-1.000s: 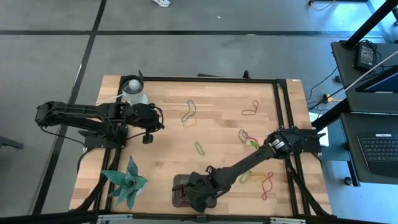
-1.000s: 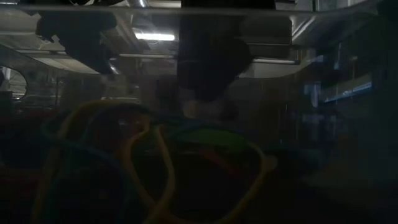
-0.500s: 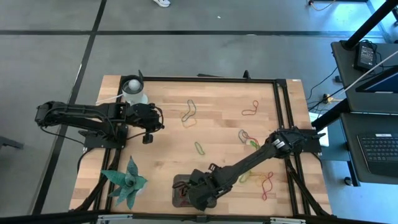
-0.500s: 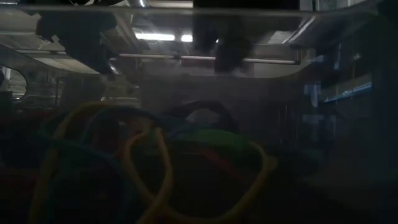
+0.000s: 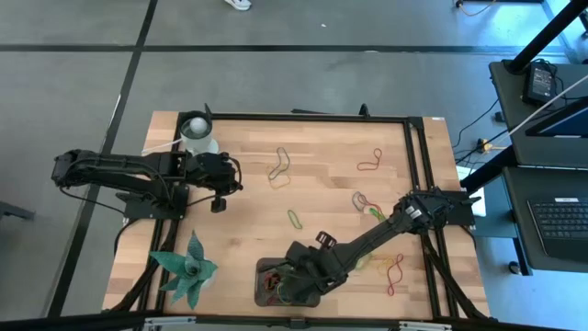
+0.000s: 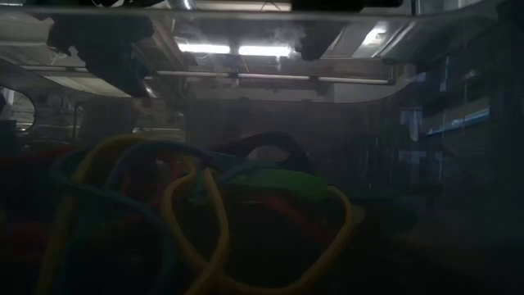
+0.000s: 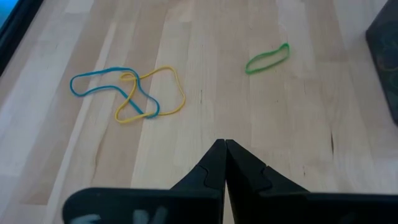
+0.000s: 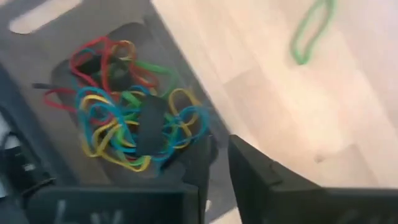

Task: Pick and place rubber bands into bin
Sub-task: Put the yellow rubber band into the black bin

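The rubber bands [image 5: 288, 219], light, limp and springy, lie scattered over the table [image 5: 239, 239], best pinched across one strand, with a tangle already in the bin [image 8: 74, 37] at the front edge, where the right gripper [image 8: 216, 158] hovers slightly parted, empty.

Overhead sees the whole table [image 5: 239, 184]; low and right-wrist cameras share the bin's [image 8: 74, 37] rubber bands [image 6: 196, 213] close up.
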Controlling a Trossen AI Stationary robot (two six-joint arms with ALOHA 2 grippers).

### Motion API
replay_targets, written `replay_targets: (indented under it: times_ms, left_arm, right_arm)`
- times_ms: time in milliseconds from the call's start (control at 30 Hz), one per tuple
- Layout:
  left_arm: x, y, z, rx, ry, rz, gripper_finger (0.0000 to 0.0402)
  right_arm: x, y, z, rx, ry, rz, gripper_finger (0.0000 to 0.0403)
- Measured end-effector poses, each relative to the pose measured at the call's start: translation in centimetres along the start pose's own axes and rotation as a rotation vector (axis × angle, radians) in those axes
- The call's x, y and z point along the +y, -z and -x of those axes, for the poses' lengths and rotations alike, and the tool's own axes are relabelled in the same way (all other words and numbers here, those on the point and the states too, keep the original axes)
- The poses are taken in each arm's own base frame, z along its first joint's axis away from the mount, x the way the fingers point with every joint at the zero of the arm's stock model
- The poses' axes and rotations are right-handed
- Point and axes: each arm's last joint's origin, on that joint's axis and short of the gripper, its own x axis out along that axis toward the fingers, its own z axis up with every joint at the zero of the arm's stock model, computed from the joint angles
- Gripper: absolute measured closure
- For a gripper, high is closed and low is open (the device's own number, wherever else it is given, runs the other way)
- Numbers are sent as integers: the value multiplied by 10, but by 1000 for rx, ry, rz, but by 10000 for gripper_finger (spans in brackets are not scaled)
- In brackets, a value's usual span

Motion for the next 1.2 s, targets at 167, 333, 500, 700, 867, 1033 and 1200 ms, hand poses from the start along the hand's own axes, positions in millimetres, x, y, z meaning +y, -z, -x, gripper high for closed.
replay_targets:
  times_ms: [167,333,500,700,867,1033,1200]
  left_arm:
    - [0,0,0,0,0,56,400]
    - [0,0,0,0,0,67,400]
    - [0,0,0,-3,-2,67,400]
    - [0,-3,0,-26,-8,68,400]
    - [0,-6,0,-57,-8,69,400]
    - [1,-6,0,-61,-23,78,400]
    - [2,-6,0,-62,-62,82,400]
  right_arm:
    - [-1,9,4,-47,76,34,396]
    - [-7,18,12,-47,158,16,396]
    - [-22,24,24,-81,223,-4,399]
    - [-43,43,13,-122,94,-77,401]
    - [-74,66,-3,-102,-71,-181,401]
    - [-115,94,1,-88,-125,-315,402]
    - [-146,124,10,49,-159,-426,402]
